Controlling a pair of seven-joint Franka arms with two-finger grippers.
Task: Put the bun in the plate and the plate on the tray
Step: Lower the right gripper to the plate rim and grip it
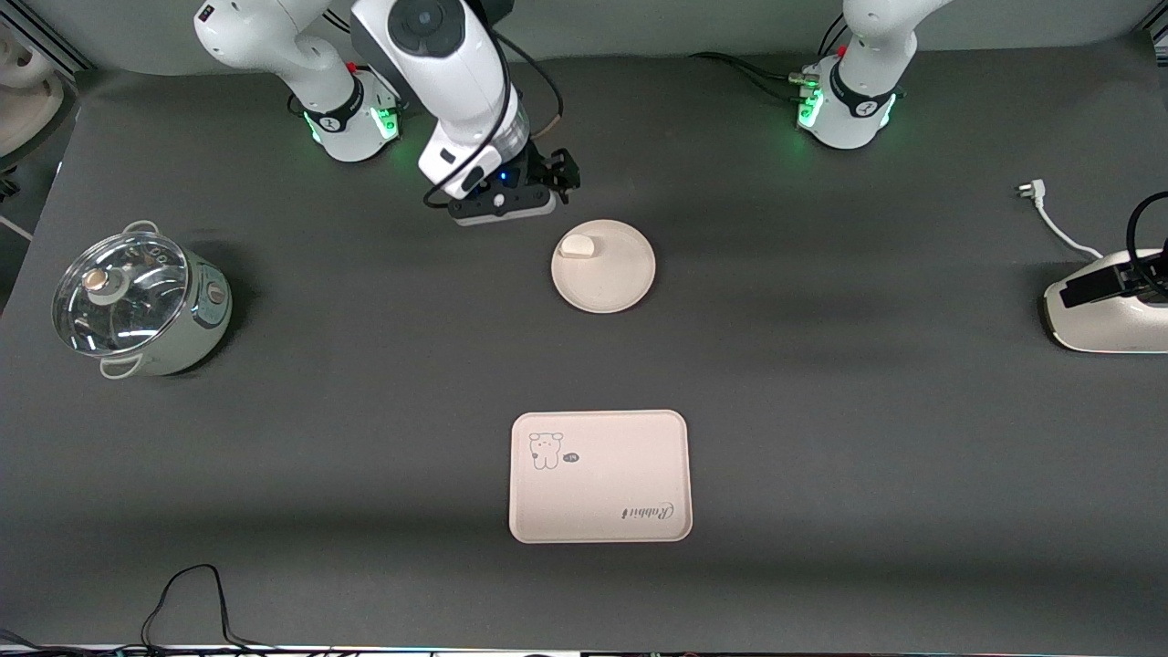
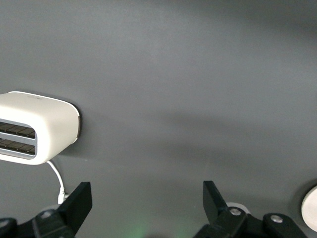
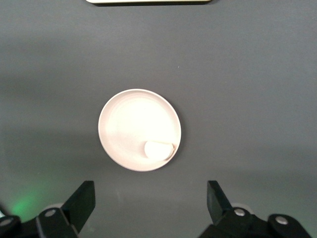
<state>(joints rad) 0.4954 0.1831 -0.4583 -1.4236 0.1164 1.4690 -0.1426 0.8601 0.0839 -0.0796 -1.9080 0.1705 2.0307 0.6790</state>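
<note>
The off-white bun (image 1: 578,245) lies in the round cream-pink plate (image 1: 616,278), close to its rim on the robots' side. The plate stands on the table's middle, farther from the front camera than the rectangular tray (image 1: 599,475) with the animal drawing and "Rabbit" script. My right gripper (image 1: 558,175) hangs open and empty just off the plate's rim on the robots' side. Its wrist view shows its open gripper (image 3: 148,208), the plate (image 3: 131,124) and the bun (image 3: 158,149). My left gripper (image 2: 147,203) is open and empty over bare table by the toaster; it is at the right edge of the front view.
A pot with a glass lid (image 1: 137,301) stands toward the right arm's end. A white toaster (image 1: 1109,310) with cord and plug (image 1: 1031,190) sits toward the left arm's end, also in the left wrist view (image 2: 34,129). A black cable (image 1: 192,602) lies near the front edge.
</note>
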